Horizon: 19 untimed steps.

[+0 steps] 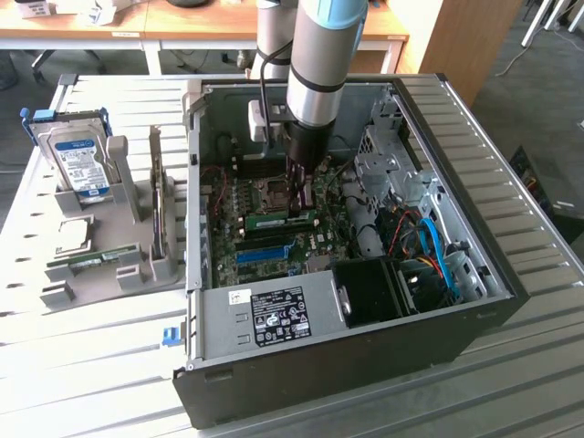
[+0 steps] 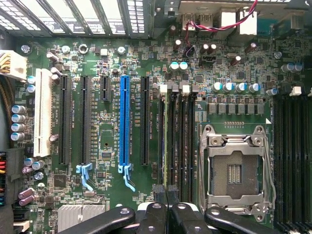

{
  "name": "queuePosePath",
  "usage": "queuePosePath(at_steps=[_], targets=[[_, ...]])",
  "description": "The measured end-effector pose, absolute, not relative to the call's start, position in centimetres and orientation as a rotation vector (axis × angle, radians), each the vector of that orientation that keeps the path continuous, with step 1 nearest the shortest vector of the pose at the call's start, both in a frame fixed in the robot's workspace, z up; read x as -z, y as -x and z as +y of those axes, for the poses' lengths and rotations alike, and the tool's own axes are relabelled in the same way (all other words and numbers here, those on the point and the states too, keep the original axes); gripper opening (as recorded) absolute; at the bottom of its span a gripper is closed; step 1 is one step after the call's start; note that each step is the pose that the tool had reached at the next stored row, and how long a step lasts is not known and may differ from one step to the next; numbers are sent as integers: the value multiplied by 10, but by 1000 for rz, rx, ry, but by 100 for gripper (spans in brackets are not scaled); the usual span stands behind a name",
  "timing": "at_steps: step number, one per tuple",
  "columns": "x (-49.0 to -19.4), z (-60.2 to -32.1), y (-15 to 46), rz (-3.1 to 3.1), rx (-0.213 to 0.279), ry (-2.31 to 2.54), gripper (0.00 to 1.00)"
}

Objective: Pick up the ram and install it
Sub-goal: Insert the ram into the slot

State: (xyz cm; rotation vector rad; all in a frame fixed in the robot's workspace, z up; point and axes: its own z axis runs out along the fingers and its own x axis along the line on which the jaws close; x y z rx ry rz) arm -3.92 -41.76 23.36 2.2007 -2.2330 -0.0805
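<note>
The ram [image 1: 274, 222], a slim green stick with a pale label, stands on edge in a slot of the motherboard inside the open computer case [image 1: 301, 365]. My gripper [image 1: 298, 203] reaches straight down into the case and its shut fingertips meet the ram's top edge near the end towards the exterior view's right. In the wrist view the gripper [image 2: 167, 191] shows its two black fingers [image 2: 155, 214] pressed together over the row of dark memory slots [image 2: 178, 141]. Nothing sits between the fingers.
Beside the slots lies the empty processor socket [image 2: 234, 170] and a blue expansion slot [image 2: 125, 122]. Outside the case, a grey holder [image 1: 128, 260] carries a hard drive [image 1: 80, 164], a square silver chip [image 1: 73, 234] and another green stick [image 1: 89, 263]. Drive cages and cables fill the case's other side.
</note>
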Motion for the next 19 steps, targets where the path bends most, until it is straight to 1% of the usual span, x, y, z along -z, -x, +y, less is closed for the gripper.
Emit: queuePosePath(at_steps=[19], targets=[[-233,-418,39,-2230,82,-2205,11]])
